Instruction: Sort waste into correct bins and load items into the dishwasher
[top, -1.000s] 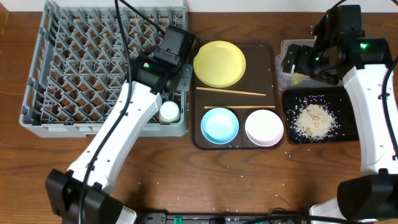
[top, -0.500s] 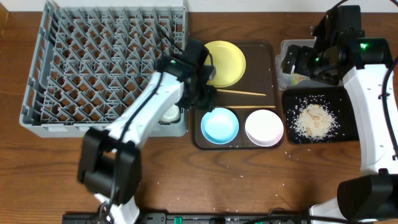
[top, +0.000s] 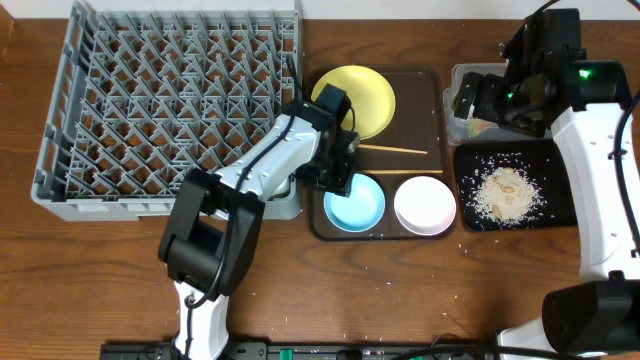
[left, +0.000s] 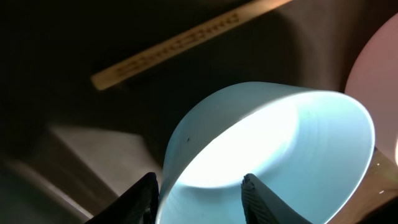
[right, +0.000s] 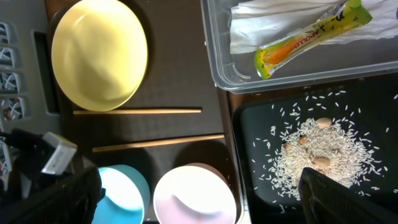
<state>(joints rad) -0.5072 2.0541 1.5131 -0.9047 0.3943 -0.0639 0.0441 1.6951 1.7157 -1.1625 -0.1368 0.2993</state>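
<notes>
My left gripper (top: 338, 180) is open, its jaws (left: 199, 186) straddling the left rim of the light-blue bowl (top: 362, 205) (left: 292, 143), one finger outside and one inside. The bowl sits on the brown tray beside the white bowl (top: 425, 205). The yellow plate (top: 360, 95) and two chopsticks (top: 395, 150) (right: 137, 111) lie behind them. My right gripper (top: 485, 100) (right: 199, 180) is open and empty, high above the bins. The clear tub (right: 214, 62) holds the wrapper (right: 305, 40) and napkin (right: 255, 25). The black tray (top: 560, 205) holds rice crumbs (right: 317, 152).
The grey dish rack (top: 170, 100) fills the table's left side, right against the brown serving tray (top: 435, 110). My left arm lies across the rack's front right corner and hides the small cup. A few rice grains lie on the wood near the front.
My left arm swung right from the rack's right edge onto the brown tray, and its jaws came down over the blue bowl's left rim. The right arm has not moved.
</notes>
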